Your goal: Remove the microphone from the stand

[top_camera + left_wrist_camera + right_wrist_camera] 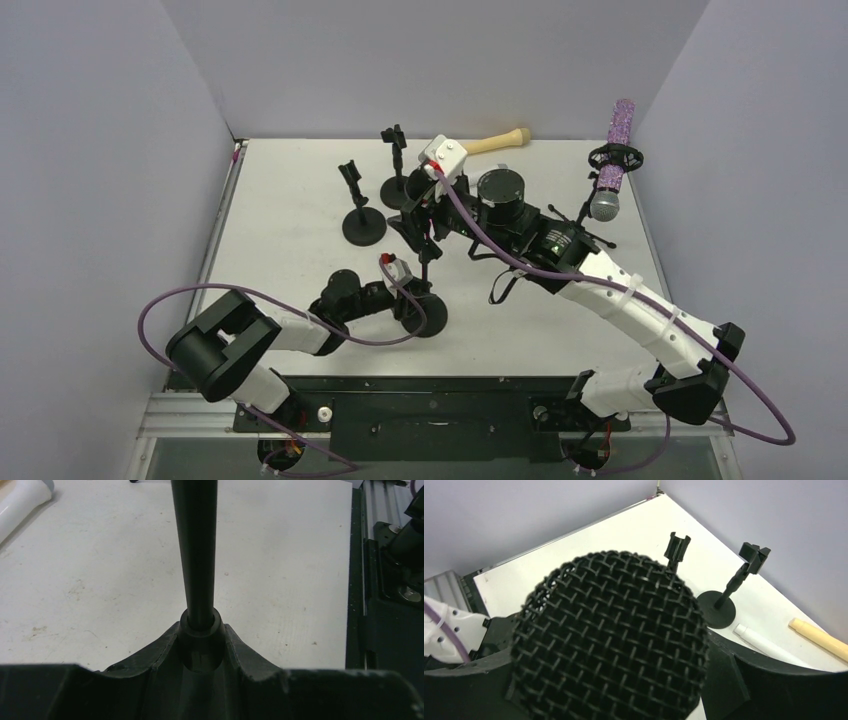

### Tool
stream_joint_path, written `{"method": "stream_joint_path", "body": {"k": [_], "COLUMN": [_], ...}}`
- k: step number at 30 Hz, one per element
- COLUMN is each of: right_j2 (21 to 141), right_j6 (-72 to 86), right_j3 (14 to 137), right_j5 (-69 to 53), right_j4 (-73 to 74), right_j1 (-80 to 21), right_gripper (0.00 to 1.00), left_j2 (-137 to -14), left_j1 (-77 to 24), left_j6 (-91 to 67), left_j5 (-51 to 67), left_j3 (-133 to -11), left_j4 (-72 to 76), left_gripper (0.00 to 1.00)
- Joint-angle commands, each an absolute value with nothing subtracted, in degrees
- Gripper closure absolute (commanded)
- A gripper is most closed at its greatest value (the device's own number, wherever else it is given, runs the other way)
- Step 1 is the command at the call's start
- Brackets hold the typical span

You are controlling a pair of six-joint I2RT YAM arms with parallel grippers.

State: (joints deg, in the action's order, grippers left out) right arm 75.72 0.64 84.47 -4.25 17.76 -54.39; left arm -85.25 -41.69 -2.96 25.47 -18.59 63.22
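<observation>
Checking the left gripper [200, 632] first: pressed in on the stand [197, 555], pinching the collar partway up the upright pole, well above the round base [436, 322], with no gap visible between fingers and collar. Turning to the right gripper [611, 652]: fingers [744, 680] spread wide, one on each side of the microphone [609, 605], black mesh head filling the space between them. Contact of pads with mesh not confirmable; close on both sides, so grip recorded as undetermined. Head seen almost end-on from the wrist, so long axis judged to run upright, across the fingers' pointing direction, head up, handle leading down toward the stand and hidden behind the head. Clip likewise hidden. Microphone judged not yet free of the stand, well above the left fingers and directly between the right ones. Right arm plainly the nearer; left placed only to hold the stand down. Next move judged to depend on closing squarely on the handle below the head and drawing up along that axis, not sideways. Risk: stand tipping if pulled off-axis. Noted beyond the right fingertips: a spare stand [717, 612], empty, well apart.
</observation>
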Motion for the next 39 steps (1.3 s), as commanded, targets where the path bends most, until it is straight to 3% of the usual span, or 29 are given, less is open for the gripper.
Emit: {"method": "stream_joint_path", "body": {"k": [1, 9, 18, 24, 26, 29, 36, 39], "right_j2": [73.15, 70.96, 70.56, 70.74, 71.17, 71.5, 71.51, 71.24], "right_j6": [-2.35, -2.9, -2.51, -1.94, -1.89, -1.74, -1.1, -0.89], "right_j3": [87.49, 86.18, 85.08, 85.98, 86.3, 86.46, 86.64, 86.47], "right_j5": [-15.29, -22.56, -20.94, -20.06, -19.9, -19.37, -14.92, -10.55], "right_j4": [19.99, 20.75, 17.45, 16.18, 16.32, 16.39, 17.27, 17.35], "right_j1": [-52.82, -50.77, -48.88, -48.25, -48.24, -48.25, -48.73, -49.65], "right_gripper": [0.2, 0.2, 0.21, 0.28, 0.34, 0.54, 0.99, 1.0], "left_j2": [-85.09, -86.33, -85.25, -84.54, -84.21, -83.68, -81.93, -80.18], "left_j1": [-39.98, -39.02, -39.15, -39.19, -39.22, -39.28, -39.37, -39.4], "left_j6": [-4.95, -5.31, -4.04, -3.28, -2.85, -2.24, -2.64, -2.92], "left_j5": [34.32, 38.94, 39.54, 40.21, 40.14, 39.69, 36.52, 32.21], "left_j3": [-23.15, -25.91, -26.81, -27.74, -28.03, -28.4, -29.4, -29.33], "left_j4": [69.03, 64.92, 61.38, 58.35, 57.38, 55.89, 52.6, 52.15], "left_gripper": [1.0, 1.0, 1.0, 1.0, 1.0, 0.98, 0.66, 0.49]}}
